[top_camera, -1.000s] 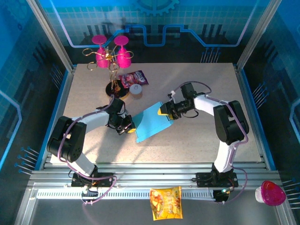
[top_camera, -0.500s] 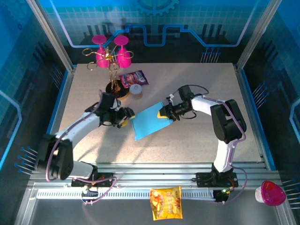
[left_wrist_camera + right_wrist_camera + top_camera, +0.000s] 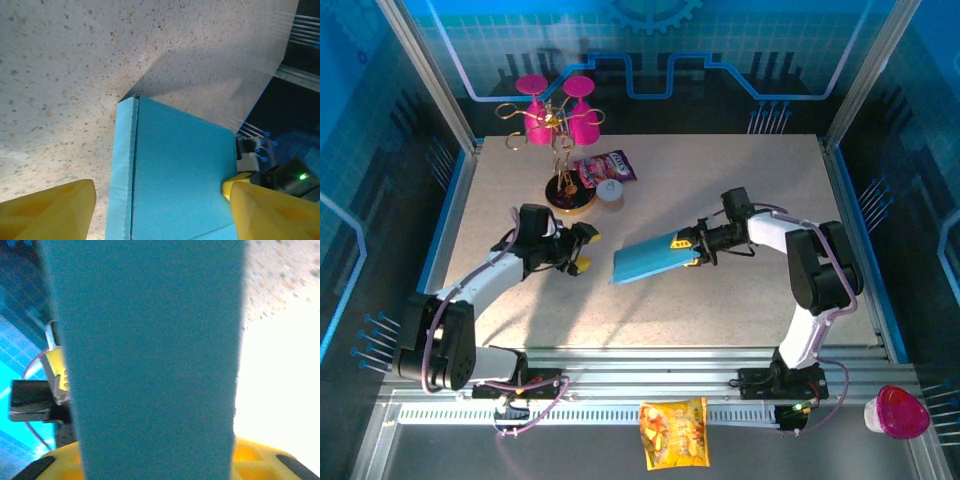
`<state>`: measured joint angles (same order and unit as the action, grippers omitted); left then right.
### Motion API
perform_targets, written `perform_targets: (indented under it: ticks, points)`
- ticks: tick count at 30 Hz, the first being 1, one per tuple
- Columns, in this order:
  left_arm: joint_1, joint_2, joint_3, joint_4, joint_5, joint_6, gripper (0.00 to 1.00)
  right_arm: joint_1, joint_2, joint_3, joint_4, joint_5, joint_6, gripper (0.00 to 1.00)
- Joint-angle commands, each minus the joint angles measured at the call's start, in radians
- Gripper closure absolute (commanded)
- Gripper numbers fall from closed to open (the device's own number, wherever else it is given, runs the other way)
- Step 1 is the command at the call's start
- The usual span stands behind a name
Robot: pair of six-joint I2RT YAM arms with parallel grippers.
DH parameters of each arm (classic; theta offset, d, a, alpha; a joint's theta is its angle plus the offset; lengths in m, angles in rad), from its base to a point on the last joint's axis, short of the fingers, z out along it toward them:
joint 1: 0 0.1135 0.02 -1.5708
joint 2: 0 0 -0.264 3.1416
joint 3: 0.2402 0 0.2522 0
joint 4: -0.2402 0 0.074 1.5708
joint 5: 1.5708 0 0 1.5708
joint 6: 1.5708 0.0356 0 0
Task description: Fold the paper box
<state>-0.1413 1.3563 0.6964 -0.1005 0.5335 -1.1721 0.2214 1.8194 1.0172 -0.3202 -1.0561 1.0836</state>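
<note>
The paper box (image 3: 650,260) is a flat light blue rectangle, lifted off the table and tilted, with its long edge toward the camera. My right gripper (image 3: 695,248) is shut on its right end. In the right wrist view the paper box (image 3: 150,360) stands straight out from the jaws and covers the middle. My left gripper (image 3: 582,248) hangs open just left of the box, apart from it. Its yellow fingers (image 3: 45,210) frame the paper box (image 3: 175,175), whose folded side edge faces left.
A stand with pink glasses (image 3: 560,120) is at the back left, with a purple snack packet (image 3: 605,167) and a small round tub (image 3: 611,194) beside it. An orange snack packet (image 3: 673,432) lies on the front rail. A pink cup (image 3: 898,412) sits at the lower right.
My left gripper has let go and pulled back to the left, away from the box. My right gripper has turned and tipped the box up off the table.
</note>
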Motion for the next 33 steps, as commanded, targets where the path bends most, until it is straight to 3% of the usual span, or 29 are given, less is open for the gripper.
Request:
perform_targets:
  ticks: [1,6,11,18,26,33]
  points:
    - [-0.011,0.032,-0.012,0.091,0.045,-0.13,0.28,-0.031,-0.028,-0.047,-0.005,-0.065,0.182,0.61]
    - [-0.082,0.073,-0.01,0.108,0.013,-0.211,0.28,-0.044,-0.062,-0.132,0.161,-0.073,0.391,0.6]
    - [-0.149,0.089,-0.033,0.137,-0.045,-0.286,0.28,-0.046,-0.094,-0.3,0.516,-0.029,0.732,0.63]
    - [-0.185,0.116,-0.09,0.289,-0.063,-0.488,0.26,-0.04,-0.076,-0.338,0.584,-0.001,0.793,0.63]
    - [-0.225,0.101,-0.152,0.317,-0.104,-0.772,0.27,-0.035,-0.066,-0.37,0.688,0.044,0.884,0.65]
    - [-0.265,0.174,-0.149,0.505,-0.147,-0.974,0.29,-0.024,-0.066,-0.352,0.675,0.067,0.902,0.65]
